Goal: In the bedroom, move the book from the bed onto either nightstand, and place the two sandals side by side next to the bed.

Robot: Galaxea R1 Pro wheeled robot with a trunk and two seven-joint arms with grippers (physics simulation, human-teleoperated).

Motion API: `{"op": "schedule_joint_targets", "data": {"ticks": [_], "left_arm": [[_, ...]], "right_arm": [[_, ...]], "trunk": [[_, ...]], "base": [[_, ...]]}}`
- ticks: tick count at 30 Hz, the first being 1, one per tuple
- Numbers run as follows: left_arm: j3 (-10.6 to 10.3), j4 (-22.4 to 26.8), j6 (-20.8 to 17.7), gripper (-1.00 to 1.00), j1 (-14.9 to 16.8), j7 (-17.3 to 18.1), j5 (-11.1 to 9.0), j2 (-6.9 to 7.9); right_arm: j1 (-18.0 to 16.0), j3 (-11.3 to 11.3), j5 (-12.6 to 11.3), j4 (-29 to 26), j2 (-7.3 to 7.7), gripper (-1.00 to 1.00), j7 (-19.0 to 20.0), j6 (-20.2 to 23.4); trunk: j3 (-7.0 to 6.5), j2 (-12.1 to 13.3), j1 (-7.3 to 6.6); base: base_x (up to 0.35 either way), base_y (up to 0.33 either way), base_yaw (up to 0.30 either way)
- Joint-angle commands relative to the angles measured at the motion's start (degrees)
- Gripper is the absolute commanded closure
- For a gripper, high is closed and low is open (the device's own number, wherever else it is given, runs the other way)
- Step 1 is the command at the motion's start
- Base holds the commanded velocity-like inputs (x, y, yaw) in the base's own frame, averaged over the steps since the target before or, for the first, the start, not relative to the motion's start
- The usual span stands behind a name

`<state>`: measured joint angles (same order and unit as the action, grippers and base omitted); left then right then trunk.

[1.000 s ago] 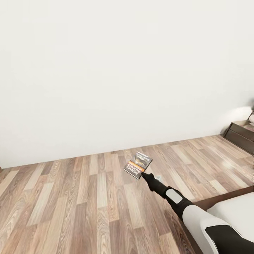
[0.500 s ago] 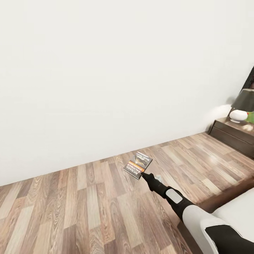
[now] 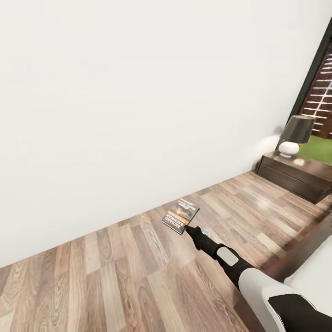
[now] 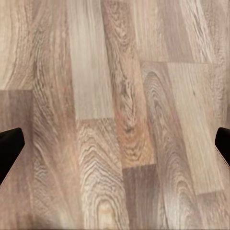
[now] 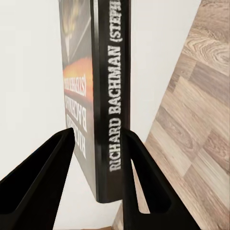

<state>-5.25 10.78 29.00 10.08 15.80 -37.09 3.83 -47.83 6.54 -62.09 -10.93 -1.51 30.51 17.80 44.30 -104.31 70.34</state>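
My right gripper (image 3: 187,229) is shut on the book (image 3: 180,216), a thin dark paperback with an orange band and white lettering, held out in the air above the wood floor. In the right wrist view the book (image 5: 98,96) stands edge-on between the two black fingers (image 5: 38,187), spine reading RICHARD BACHMAN. A nightstand (image 3: 295,176), low and dark brown, stands at the far right against the white wall. A corner of the bed (image 3: 313,272) with its light mattress shows at the lower right. In the left wrist view, the left gripper (image 4: 115,146) is open over bare floor planks.
A lamp (image 3: 295,136) with a dark shade and white base stands on the nightstand. A tall black-framed window (image 3: 320,92) lies behind it at the right edge. The white wall (image 3: 138,101) runs across the view, with open wood floor (image 3: 115,276) in front.
The whole head view has swung to the right, bringing the nightstand, lamp and window into sight. The right arm and the held book keep the same place in the picture.
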Motion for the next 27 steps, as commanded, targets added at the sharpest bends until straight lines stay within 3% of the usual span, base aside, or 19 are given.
{"op": "schedule_joint_targets", "data": {"ticks": [1,27], "left_arm": [[-0.47,-0.05,0.18,-1.00,0.03,0.20,-0.61,0.04],[-0.47,-0.05,0.18,-1.00,0.03,0.20,-0.61,0.04]], "right_arm": [[-0.07,0.32,-0.75,0.03,0.01,1.00,0.07,0.17],[-0.07,0.32,-0.75,0.03,0.01,1.00,0.07,0.15]], "trunk": [[0.01,-0.02,0.02],[-1.05,-0.02,0.02]], "base": [[0.294,0.220,-0.261],[0.294,0.221,-0.261]]}}
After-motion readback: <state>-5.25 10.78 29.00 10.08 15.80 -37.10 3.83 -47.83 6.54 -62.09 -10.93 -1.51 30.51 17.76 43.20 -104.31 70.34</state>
